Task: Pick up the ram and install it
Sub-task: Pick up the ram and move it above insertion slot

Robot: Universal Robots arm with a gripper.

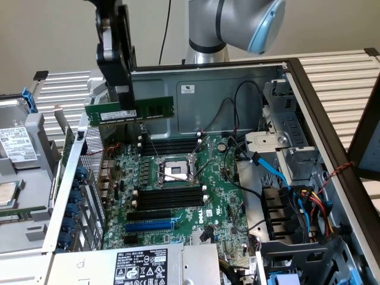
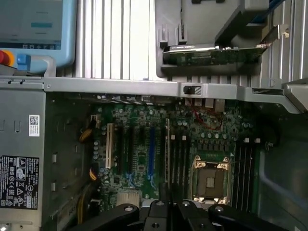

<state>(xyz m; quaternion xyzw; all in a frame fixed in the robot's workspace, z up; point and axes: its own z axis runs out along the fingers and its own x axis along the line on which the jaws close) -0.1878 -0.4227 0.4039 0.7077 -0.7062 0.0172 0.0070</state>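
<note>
The ram [image 1: 154, 108], a long green stick with a white label, hangs level above the far left part of the motherboard [image 1: 225, 208]. My gripper [image 1: 126, 101] is shut on it from above, near the stick's middle. Below it lie black memory slots with white end clips, one bank [image 1: 169, 145] behind the CPU socket [image 1: 175, 169] and one bank [image 1: 169, 197] in front of it. In the wrist view the gripper [image 2: 163, 211] looks down on the board, and the ram [image 2: 167, 149] shows edge-on as a thin strip beside the slots [image 2: 182, 159].
A blue expansion slot [image 1: 151, 225] and the power supply [image 1: 142, 264] sit nearer the camera. Bundled cables [image 1: 297, 199] and a drive cage fill the exterior view's right. The case wall [image 1: 208, 89] stands just behind the ram. A removed card [image 2: 211, 55] lies outside the case.
</note>
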